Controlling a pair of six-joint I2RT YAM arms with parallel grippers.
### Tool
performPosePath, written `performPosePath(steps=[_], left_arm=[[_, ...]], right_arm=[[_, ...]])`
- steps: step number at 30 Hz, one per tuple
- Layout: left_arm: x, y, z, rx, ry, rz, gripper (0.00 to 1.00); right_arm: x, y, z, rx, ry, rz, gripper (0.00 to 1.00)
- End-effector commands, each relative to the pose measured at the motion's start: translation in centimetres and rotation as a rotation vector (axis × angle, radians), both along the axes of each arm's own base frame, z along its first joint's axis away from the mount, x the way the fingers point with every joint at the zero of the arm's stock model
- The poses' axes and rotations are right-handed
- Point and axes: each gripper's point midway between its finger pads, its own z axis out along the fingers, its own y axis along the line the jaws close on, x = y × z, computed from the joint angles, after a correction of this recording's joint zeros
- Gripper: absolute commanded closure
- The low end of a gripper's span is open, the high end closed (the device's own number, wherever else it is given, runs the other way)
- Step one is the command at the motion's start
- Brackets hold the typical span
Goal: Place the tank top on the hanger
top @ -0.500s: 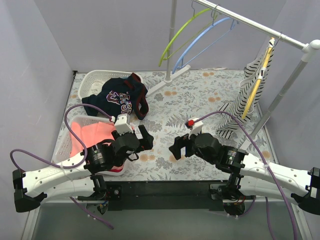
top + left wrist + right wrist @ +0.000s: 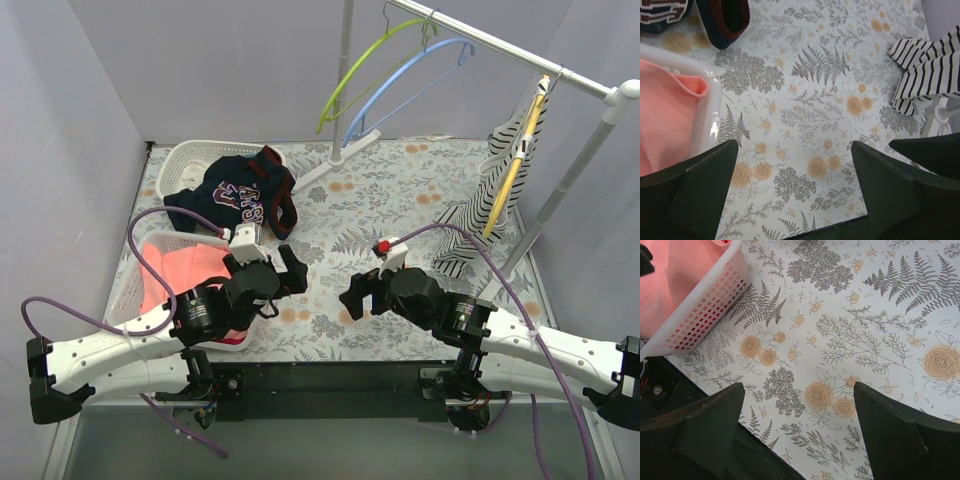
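Well above the flowered table (image 2: 400, 200), the left gripper (image 2: 287, 268) and the right gripper (image 2: 358, 292) hang with jaws wide apart, nothing between them. Beyond the left one, the tank top (image 2: 235, 202) lies crumpled across a white basket (image 2: 180, 155). The hanger (image 2: 398, 72) hangs on the rail (image 2: 500, 45). The left arm should probably pinch a single shoulder strap. Neck and armhole loops are hard to tell apart, and the left wrist view catches only the shirt's edge.
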Motion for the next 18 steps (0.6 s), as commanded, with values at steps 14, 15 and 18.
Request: performPosePath(steps=[14, 15, 18], left_arm=[[23.5, 6.6, 4.9, 0.156, -0.091, 0.244, 0.02], [24.1, 6.7, 4.3, 0.192, -0.073, 0.245, 0.03], [26.5, 6.7, 1.9, 0.314, -0.034, 0.228, 0.07]], right_arm=[[-2.0, 2.3, 1.6, 0.079, -0.006, 0.168, 0.03], [-2.1, 2.3, 1.4, 0.078, 0.006, 0.169, 0.03], [-2.4, 2.4, 0.9, 0.075, 0.021, 0.183, 0.03]])
